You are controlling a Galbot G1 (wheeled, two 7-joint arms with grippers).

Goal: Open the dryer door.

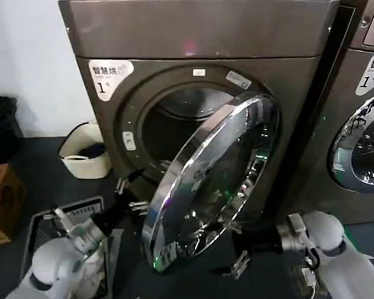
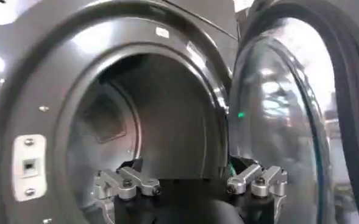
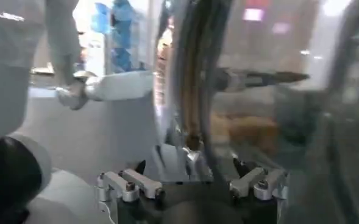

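The bronze-grey dryer (image 1: 299,93) fills the middle of the head view, marked "1" on a white corner label. The dryer door (image 1: 218,180), chrome-rimmed with dark glass, stands swung partly out, hinged on its right, baring the drum opening (image 1: 174,124). My left gripper (image 1: 137,192) is open just left of the door's free edge, in front of the opening. In its wrist view the left gripper (image 2: 188,171) faces the drum (image 2: 149,122), with the door's inner face (image 2: 277,115) beside it. My right gripper (image 1: 229,248) is open under the door's lower rim. The right gripper (image 3: 190,169) straddles the rim edge (image 3: 188,91) without closing on it.
A neighbouring machine (image 1: 361,118) with its own chrome-ringed door stands close on the right. On the floor to the left are a white basket (image 1: 86,163) of dark clothes, a cardboard box (image 1: 0,199) and a grey tray (image 1: 68,212) by my left arm.
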